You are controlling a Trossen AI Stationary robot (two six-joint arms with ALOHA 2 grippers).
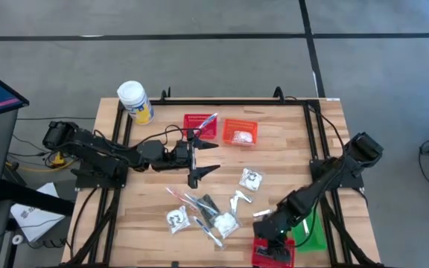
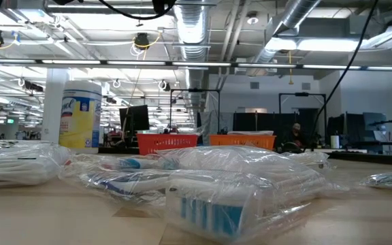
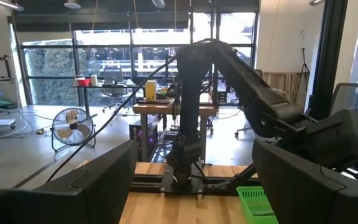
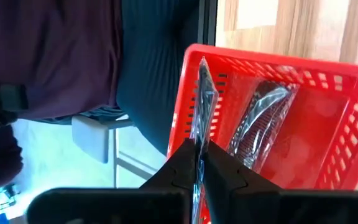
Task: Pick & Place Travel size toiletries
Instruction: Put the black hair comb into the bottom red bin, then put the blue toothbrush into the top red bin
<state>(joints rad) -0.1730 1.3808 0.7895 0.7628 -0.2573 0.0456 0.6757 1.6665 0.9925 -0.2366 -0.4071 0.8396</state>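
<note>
Where overhead hides it, pinched packet (image 4: 204, 93).

A jar (image 1: 135, 102) is stood at the table's (image 1: 155, 212) far left corner. Two baskets are set side by side along the far edge near the middle, the left basket (image 1: 199, 125) holding a stick (image 1: 208, 121) and the right basket (image 1: 239, 132) holding packets. The left gripper (image 1: 202, 156) is held just near of the left basket. Wrapped toiletries (image 1: 203, 212) are scattered across the near middle, with one packet (image 1: 251, 179) apart to their right. At the near right edge, the right gripper (image 1: 272, 238) is poised over a third basket (image 1: 272, 254), a wrapped stick (image 4: 204, 93) pinched between its fingers and another wrapped stick (image 4: 263, 121) lying inside. A fourth basket (image 1: 311, 232) is placed just right of it.
</note>
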